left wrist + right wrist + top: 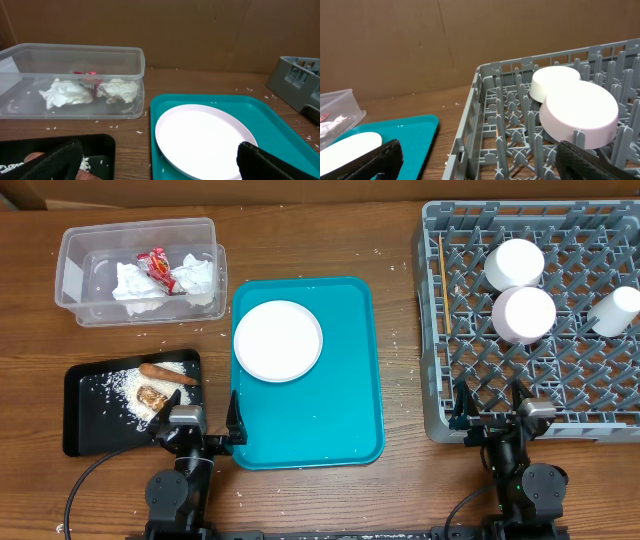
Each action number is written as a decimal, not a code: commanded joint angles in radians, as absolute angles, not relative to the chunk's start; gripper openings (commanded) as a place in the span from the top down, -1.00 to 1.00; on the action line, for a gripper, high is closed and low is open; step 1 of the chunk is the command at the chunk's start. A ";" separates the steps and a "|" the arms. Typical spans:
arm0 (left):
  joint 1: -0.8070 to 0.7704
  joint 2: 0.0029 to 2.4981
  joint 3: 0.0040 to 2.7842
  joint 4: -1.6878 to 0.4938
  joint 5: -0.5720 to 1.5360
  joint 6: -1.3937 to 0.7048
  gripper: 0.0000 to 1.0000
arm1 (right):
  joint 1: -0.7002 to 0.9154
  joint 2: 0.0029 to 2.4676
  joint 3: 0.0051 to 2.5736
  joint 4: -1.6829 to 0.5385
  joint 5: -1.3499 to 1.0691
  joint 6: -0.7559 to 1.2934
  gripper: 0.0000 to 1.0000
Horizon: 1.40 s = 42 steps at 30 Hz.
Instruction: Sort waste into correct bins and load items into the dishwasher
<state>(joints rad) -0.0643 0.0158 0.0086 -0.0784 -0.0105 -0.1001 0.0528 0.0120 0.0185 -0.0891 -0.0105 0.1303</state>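
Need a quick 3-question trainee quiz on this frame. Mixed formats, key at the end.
1. True or false: the white plate is already loaded in the dish rack.
2. What lies in the clear tub?
A) loose rice
B) napkins and a red wrapper
C) a wooden stick
3. Fill in: ___ white dishes sit in the dish rack.

Key:
1. False. It lies on the teal tray.
2. B
3. Three
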 commanded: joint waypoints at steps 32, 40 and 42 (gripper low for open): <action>-0.066 0.005 0.026 0.293 0.185 -0.075 -1.00 | 0.051 0.003 0.008 0.088 -0.067 0.641 -1.00; -0.066 0.227 0.341 0.061 0.185 -0.014 -1.00 | 0.051 0.003 0.008 -0.084 -0.035 0.641 -1.00; -0.066 0.371 0.471 -0.039 0.219 -0.005 -1.00 | 0.051 0.003 0.008 -0.065 -0.035 0.641 -1.00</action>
